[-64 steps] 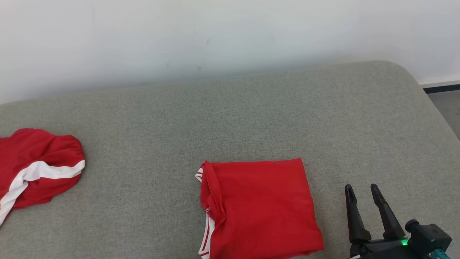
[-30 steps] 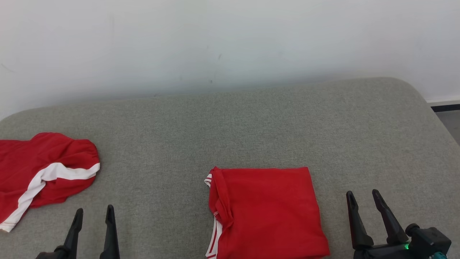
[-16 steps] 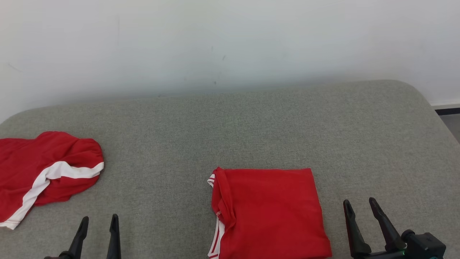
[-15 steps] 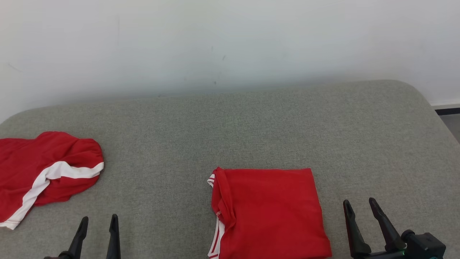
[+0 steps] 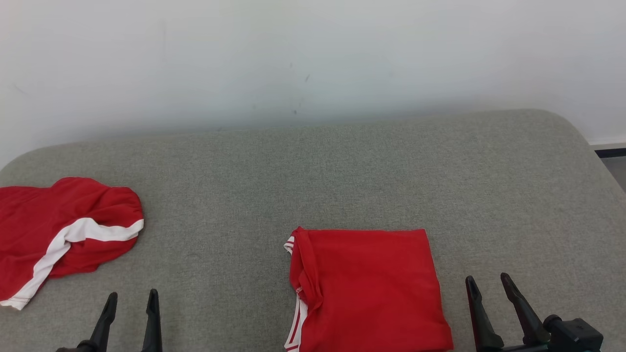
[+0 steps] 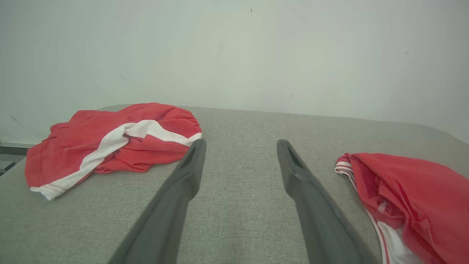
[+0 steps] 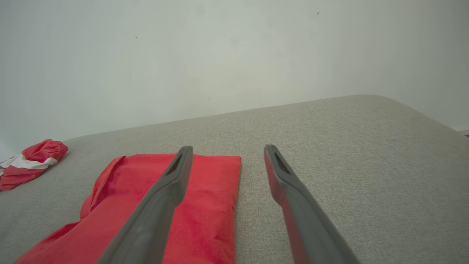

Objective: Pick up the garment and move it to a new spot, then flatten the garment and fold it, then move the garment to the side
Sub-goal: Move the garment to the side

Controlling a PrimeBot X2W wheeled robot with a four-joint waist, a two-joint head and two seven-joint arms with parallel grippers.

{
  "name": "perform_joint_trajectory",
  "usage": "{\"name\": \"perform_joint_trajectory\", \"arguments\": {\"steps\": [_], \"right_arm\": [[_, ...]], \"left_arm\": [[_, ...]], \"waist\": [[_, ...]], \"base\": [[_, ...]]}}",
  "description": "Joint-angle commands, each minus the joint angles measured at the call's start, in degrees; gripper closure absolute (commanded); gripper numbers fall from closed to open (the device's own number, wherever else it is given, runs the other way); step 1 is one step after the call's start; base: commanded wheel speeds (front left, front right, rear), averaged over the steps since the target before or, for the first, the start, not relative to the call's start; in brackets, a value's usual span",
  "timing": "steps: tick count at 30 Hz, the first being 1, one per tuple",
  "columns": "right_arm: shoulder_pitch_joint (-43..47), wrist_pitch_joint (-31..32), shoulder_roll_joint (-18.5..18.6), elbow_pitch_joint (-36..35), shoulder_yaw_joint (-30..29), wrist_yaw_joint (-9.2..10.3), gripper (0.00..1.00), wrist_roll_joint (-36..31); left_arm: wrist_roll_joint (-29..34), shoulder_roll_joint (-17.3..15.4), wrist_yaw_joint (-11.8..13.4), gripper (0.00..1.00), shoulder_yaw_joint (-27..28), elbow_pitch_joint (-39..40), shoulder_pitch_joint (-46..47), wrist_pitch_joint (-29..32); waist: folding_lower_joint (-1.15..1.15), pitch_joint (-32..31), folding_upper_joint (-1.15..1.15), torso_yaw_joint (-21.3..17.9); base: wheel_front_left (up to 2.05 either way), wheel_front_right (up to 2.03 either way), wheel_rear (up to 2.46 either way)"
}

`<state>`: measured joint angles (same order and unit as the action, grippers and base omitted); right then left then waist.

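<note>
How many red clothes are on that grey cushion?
2. A folded red garment lies front and centre on the grey cushion; a crumpled red garment with a white stripe lies at its left end. None looks hidden.

Plain room, grey upholstered seat (image 5: 342, 171), bare white wall (image 5: 313, 49)

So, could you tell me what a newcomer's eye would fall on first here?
The red folded garment, lying square on the grey cushion near the front middle, stands out first. Next comes the crumpled garment, red with a white band, at the far left. The left pincer and right pincer sit open and empty at the front edge.
</note>
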<state>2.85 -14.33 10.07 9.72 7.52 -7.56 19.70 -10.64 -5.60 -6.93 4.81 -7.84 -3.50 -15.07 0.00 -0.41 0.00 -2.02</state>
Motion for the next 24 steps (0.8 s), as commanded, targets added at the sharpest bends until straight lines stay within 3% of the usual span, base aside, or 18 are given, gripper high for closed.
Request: {"name": "perform_joint_trajectory", "arguments": {"steps": [1, 12, 19, 24], "right_arm": [[-0.1, 0.1, -0.2, 0.2, -0.1, 0.16, 0.00, -0.6], [-5.4, 4.4, 0.4, 3.1, 0.8, 0.16, 0.00, -1.6], [-10.8, 10.2, -0.7, 10.2, 0.6, 0.16, 0.00, -3.3], [-14.3, 11.0, -1.2, 17.0, 0.7, 0.16, 0.00, -3.5]], "left_arm": [[0.2, 0.3, 0.0, 0.00, 0.3, 0.2, 0.2, -0.1], [0.9, 0.8, -0.4, 0.00, -0.1, 0.2, 1.0, -0.1], [0.8, 1.4, -0.4, 0.00, -1.2, -0.1, 2.2, -0.1], [0.8, 1.7, -0.5, 0.00, -1.8, -0.4, 3.1, -0.1]], "waist": [[0.00, 0.0, 0.00, 0.1], [0.00, 0.7, 0.00, 1.0], [0.00, 2.6, 0.00, 2.8], [0.00, 4.2, 0.00, 4.1]], "base": [[0.00, 0.00, 0.00], [0.00, 0.00, 0.00], [0.00, 0.00, 0.00], [0.00, 0.00, 0.00]]}}
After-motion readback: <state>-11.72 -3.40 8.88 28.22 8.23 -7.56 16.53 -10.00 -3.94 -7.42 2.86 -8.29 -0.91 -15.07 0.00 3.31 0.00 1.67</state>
